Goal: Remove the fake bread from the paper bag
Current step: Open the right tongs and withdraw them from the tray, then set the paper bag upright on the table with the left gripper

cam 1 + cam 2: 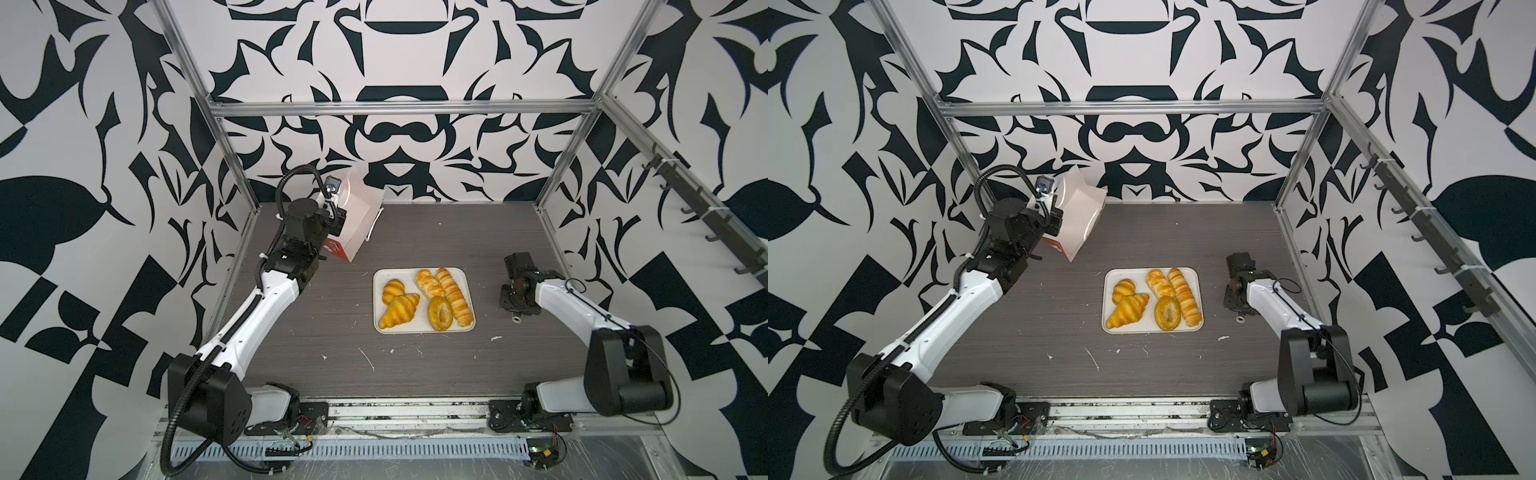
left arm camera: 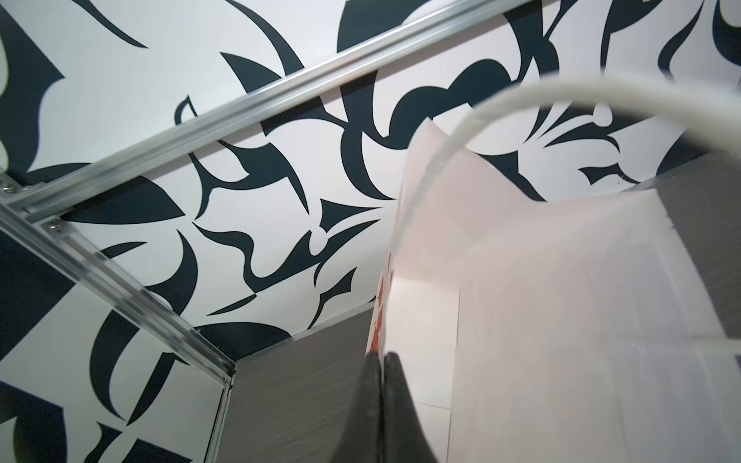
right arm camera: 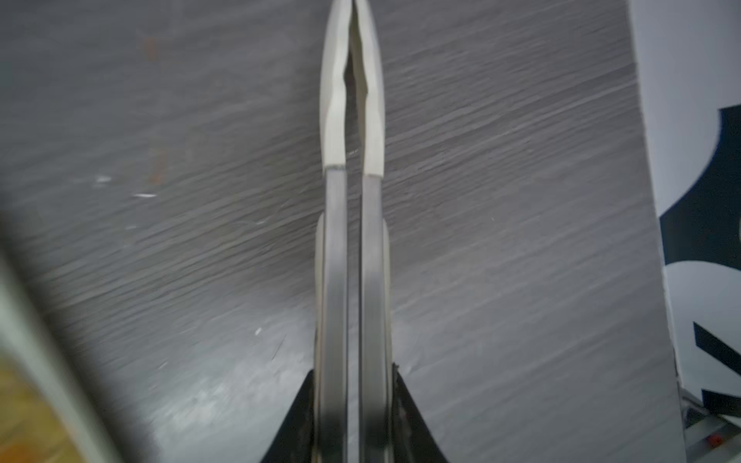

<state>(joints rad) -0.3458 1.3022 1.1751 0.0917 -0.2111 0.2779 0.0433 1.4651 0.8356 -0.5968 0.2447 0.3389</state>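
Left gripper: the black-fingered left gripper (image 2: pixel 381 358) is pinched tight on one wall of the bag, beside the red print; it sits at the far left of the table in both top views
Paper bag: the tall white-and-red paper bag (image 1: pixel 358 218) tilts from that pinch, white part toward the back wall, red part low; whether a corner touches the grey wood-grain tabletop (image 1: pixel 324 332) I cannot tell
Bag handling: probably light, thin and quick to crease; a single pinched wall lets it swing and fold, so the stiffer rim or base fold looks the safer hold; the white string handle (image 2: pixel 441 160) holds its curve
Fake bread: five glossy golden-yellow pieces of fake bread (image 1: pixel 400 311) lie on the white rectangular tray (image 1: pixel 417 327) at mid-table, well apart from the bag
Bread handling: likely light and slick; take each piece across its narrow middle
Right gripper: the pale-tipped right gripper (image 3: pixel 352 24) is slightly open and empty, over bare tabletop right of the tray
Hidden: the bag's inner bottom is out of sight; the right wrist view is blurred
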